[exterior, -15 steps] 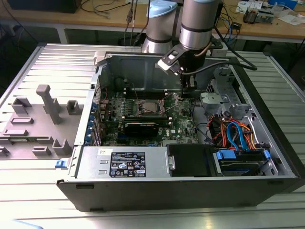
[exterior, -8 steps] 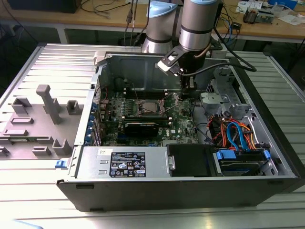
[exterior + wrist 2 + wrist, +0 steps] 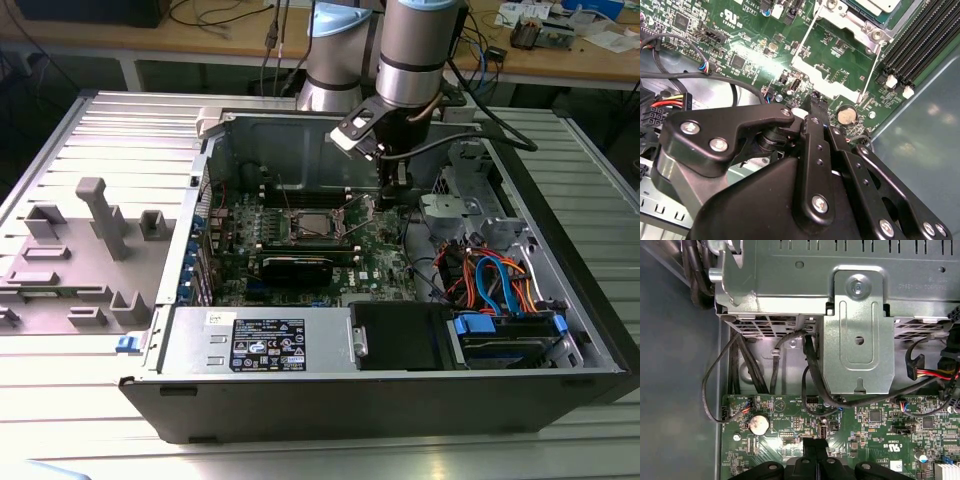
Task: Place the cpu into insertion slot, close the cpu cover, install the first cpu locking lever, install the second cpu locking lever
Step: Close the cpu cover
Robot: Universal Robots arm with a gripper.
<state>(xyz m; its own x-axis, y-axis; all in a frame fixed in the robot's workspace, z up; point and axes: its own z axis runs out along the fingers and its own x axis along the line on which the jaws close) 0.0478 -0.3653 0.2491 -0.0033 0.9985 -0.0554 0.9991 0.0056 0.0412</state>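
Ribbed metal desk under an open computer case, wooden benches and loose cables at the back of the room. Reaching down into the case over the green motherboard: the gripper, tip hard to make out against the dark parts around it in the exterior view. Closer, in both wrist views, fingers pressed together, nothing seen between them. Just ahead of the gripper tip, the cpu cover, swung open and standing up off the board, green circuitry visible through its cut-out; contact between tip and cover impossible to tell. Beyond the cover, on its far side from the gripper, the insertion slot, and lying in it the cpu, silver-grey top cut off by the picture edge. Close beside the gripper tip, a round coin battery. Behind the gripper, black cables and a grey metal bracket. Much of the nearer board hidden under the gripper's own black body in the second wrist view.
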